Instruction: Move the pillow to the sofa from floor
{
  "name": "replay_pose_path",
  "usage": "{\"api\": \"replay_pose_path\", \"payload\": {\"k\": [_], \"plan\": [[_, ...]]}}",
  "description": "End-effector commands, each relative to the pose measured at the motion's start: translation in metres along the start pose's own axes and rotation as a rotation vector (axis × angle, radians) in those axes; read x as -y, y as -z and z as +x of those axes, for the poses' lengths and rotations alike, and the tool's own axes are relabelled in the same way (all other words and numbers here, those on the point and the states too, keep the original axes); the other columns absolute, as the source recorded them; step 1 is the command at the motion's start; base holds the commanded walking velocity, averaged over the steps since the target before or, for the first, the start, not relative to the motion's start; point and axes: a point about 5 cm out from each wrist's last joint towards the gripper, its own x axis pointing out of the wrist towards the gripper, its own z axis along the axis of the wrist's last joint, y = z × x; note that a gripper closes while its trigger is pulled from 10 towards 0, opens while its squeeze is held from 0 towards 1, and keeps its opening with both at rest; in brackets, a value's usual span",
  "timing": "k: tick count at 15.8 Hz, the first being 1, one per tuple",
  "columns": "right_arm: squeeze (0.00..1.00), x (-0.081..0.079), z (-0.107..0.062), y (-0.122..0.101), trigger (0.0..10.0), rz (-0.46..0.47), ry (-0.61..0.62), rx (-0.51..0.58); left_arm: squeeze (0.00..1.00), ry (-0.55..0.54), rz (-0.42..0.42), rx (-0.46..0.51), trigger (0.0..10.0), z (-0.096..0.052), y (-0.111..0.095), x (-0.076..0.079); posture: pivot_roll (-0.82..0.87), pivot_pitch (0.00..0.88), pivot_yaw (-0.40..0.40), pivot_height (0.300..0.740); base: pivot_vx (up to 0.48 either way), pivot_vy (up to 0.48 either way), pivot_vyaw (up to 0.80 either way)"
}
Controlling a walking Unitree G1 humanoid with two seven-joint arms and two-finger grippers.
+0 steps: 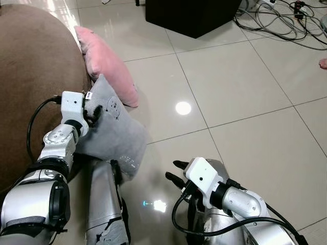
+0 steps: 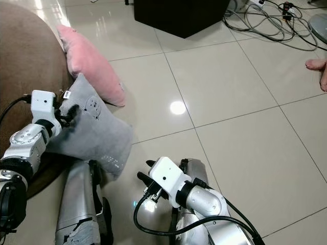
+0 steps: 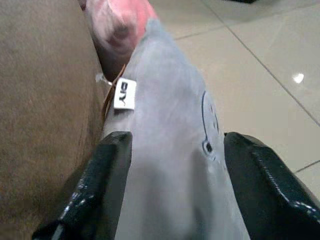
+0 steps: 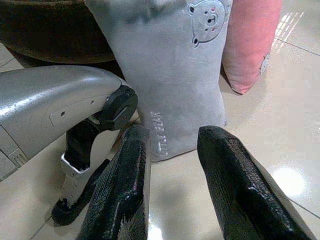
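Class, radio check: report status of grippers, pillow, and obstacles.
Left gripper open around grey pillow, beside sofa. Right gripper open, low. Pink pillow leans alongside.

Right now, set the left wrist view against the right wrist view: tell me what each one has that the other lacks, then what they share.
Left wrist view alone: the left gripper open around the grey pillow, a black finger on each side, and the pillow's white tag.

Right wrist view alone: the right gripper open, empty and apart from the pillow, the bear face and lettering on the grey cover, and a silver robot limb beside it.

Both: the grey pillow, the pink pillow beside it, the brown sofa and the tiled floor.
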Motion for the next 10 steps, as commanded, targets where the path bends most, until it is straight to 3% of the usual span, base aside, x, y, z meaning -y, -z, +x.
{"api": "replay_pose_path", "payload": {"k": [1,2,3,4,7,10], "plan": [[0.00,-0.005,-0.002,0.002,10.0,0.015,-0.009,0.001,1.00,0.000,0.034,-0.056,10.0,-0.001,0.009,0.003,-0.16,0.297,-0.031,0.501,0.000,0.000,0.00],[0.00,-0.006,-0.002,0.002,10.0,0.016,-0.010,0.001,1.00,-0.058,0.130,-0.112,10.0,-0.002,0.014,0.000,-0.16,0.298,-0.029,0.501,0.000,0.000,0.00],[0.00,-0.007,-0.002,0.002,10.0,0.016,-0.010,0.000,0.98,-0.093,0.150,-0.141,10.0,-0.003,0.017,-0.002,-0.16,0.299,-0.027,0.501,0.000,0.000,0.00],[0.00,-0.008,-0.003,0.002,10.0,0.016,-0.010,-0.001,0.00,-0.083,0.137,-0.159,10.0,-0.003,0.020,-0.001,-0.16,0.301,-0.027,0.501,0.000,0.000,0.00],[0.00,-0.009,-0.002,0.003,10.0,0.017,-0.014,-0.006,0.00,-0.001,0.164,-0.248,10.0,-0.004,0.036,0.012,-0.16,0.303,-0.026,0.501,0.000,0.000,0.00],[0.00,-0.009,-0.002,0.002,10.0,0.016,-0.014,-0.007,0.00,-0.032,0.259,-0.282,10.0,-0.005,0.040,0.013,-0.16,0.308,-0.025,0.501,0.000,0.000,0.00]]}}
